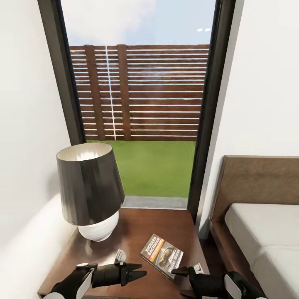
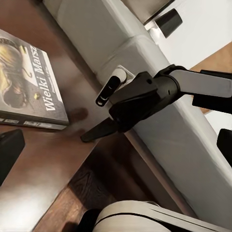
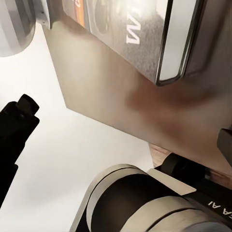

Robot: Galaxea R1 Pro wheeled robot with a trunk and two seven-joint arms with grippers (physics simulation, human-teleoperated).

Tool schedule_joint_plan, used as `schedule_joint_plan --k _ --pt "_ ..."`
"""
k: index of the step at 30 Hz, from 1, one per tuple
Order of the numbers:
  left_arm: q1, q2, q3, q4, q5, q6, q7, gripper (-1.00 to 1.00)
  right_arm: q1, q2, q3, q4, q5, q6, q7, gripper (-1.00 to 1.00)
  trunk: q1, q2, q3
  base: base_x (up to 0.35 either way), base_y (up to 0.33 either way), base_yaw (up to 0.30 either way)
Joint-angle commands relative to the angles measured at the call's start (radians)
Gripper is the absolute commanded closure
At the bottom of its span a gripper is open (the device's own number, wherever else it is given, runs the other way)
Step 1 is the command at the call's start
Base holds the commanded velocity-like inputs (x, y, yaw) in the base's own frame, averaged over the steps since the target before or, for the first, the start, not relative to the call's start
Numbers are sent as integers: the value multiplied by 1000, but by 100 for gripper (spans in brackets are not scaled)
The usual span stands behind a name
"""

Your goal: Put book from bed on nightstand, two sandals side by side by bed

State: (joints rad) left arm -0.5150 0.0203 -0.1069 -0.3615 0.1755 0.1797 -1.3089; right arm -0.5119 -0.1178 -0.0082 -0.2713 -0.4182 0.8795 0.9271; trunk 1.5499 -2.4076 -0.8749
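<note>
The book (image 1: pixel 162 255) lies flat on the glossy nightstand (image 1: pixel 166 222), near its front right corner, with the dark cover and orange band facing up. It also appears in the left wrist view as the book (image 2: pixel 29 82) and in the right wrist view as the book (image 3: pixel 130 29). My right gripper (image 1: pixel 179 272) is open just in front of the book's near corner, holding nothing. My left gripper (image 1: pixel 141 272) is open over the nightstand's front edge, to the book's left, pointing right. The bed (image 1: pixel 261 232) stands to the right. The sandals are out of view.
A lamp (image 1: pixel 89 187) with a dark tapered shade and white base occupies the nightstand's left half. Behind is a tall glass door (image 1: pixel 141 104) onto grass and a wooden fence. A white wall runs along the left, and the brown headboard (image 1: pixel 261 182) rises at the right.
</note>
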Motion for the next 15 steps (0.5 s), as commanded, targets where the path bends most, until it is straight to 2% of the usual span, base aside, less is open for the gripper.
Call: schedule_joint_plan --k 1,4,15 --pt "0 1 -8 -1 10 11 -1 -100 0 0 -1 0 1 4 3 -100 0 0 -1 0 0 0" --pt "0 1 -9 -1 10 11 0 -100 0 0 -1 0 1 4 3 -100 0 0 -1 0 0 0" --pt "-1 1 -9 -1 10 11 0 -100 0 0 -1 0 1 -3 3 -100 -42 77 33 0 0 0"
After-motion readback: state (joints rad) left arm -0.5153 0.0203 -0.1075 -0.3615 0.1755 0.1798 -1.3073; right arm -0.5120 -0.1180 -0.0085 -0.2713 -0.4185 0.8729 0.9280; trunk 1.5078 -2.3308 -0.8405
